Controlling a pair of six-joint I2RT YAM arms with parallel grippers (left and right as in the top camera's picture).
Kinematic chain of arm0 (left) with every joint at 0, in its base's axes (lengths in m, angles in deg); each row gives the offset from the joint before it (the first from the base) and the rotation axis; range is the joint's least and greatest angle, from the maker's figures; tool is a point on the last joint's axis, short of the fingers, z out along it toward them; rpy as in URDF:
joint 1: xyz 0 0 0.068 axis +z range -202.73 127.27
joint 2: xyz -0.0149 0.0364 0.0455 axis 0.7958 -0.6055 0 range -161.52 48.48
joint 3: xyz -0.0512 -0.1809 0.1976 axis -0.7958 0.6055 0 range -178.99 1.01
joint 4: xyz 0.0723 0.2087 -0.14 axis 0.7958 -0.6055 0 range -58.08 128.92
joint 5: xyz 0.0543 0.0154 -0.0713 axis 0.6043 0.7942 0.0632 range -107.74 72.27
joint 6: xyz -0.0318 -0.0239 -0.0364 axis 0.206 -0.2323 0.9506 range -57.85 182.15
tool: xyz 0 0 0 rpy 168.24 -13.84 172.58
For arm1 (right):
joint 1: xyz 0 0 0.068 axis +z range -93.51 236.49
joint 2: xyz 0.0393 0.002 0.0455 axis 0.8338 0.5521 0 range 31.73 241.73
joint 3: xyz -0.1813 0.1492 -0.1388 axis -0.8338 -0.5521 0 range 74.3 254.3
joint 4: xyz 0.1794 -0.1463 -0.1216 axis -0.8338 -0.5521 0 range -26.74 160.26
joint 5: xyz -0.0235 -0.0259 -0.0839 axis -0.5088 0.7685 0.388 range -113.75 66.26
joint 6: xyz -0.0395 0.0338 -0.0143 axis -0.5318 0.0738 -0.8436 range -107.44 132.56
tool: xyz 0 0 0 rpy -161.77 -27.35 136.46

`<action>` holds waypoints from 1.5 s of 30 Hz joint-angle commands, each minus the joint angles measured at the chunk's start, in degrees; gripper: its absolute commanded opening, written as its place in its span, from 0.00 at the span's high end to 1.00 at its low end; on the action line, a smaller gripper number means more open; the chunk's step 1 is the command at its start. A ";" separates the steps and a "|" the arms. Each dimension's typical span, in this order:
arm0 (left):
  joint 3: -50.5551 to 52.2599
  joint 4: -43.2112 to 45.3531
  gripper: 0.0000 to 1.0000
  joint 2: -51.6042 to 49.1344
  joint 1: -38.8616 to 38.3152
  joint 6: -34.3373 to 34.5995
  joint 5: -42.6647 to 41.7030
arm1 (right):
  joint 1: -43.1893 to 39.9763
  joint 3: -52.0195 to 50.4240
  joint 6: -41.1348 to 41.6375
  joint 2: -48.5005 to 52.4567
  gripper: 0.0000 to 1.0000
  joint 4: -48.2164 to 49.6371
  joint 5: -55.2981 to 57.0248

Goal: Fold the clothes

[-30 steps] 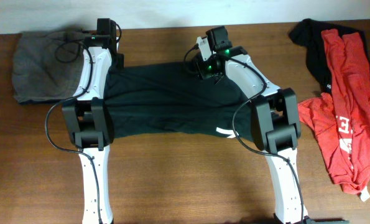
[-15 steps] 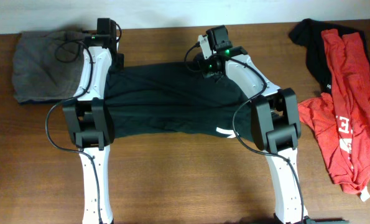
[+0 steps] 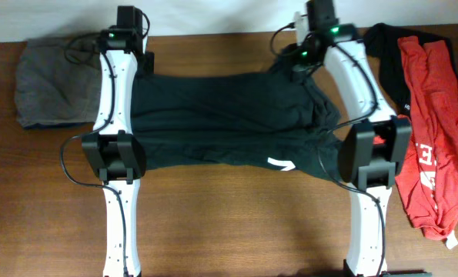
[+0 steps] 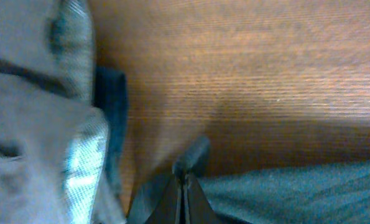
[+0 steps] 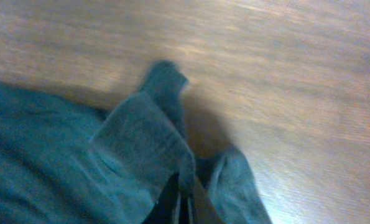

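From overhead, the brown wooden tabletop [image 3: 229,231] filled nearly the whole frame, with a strip of pale wall [image 3: 213,14] along the top edge. The black T-shirt [image 3: 221,115] lay spread wide across the middle of the frame, creased lengthwise, a small white mark showing at its lower edge. The left arm [image 3: 111,100] reached up to the shirt's upper left corner and the right arm [image 3: 361,77] to its upper right corner. A folded gray garment [image 3: 51,85] sat at the upper left, just beside the left arm. At the right edge, a red T-shirt [image 3: 432,115] with white print lay partly over another black garment [image 3: 381,54].

In the left wrist view, the left jaws at the bottom centre were closed on a pinch of the black T-shirt's edge, which ran off to the lower right. The gray garment filled the left side, and bare wood grain took up the upper right.

In the right wrist view, the right jaws at the bottom centre were shut on a raised fold of the same dark cloth. Bare, blurred tabletop lay across the top and right.
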 commanded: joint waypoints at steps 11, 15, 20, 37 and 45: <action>-13.16 -9.07 1.00 0.87 1.05 0.15 -0.44 | -8.72 12.00 0.20 -2.23 0.96 -20.02 -9.27; -13.16 -12.17 1.00 1.36 1.09 0.15 -0.55 | -11.06 15.04 -1.14 -2.23 0.96 -26.80 -11.72; -13.16 -16.59 1.00 1.79 1.09 0.20 -0.55 | -13.11 16.33 -1.84 -2.23 0.96 -33.79 -11.63; -12.76 -22.80 1.00 2.36 1.16 1.66 -7.06 | -17.73 9.60 -3.67 -2.23 0.96 -41.03 -10.32; -11.78 -22.80 1.00 6.60 1.16 4.50 -10.14 | -17.51 8.98 -3.65 -4.68 0.96 -41.03 -11.76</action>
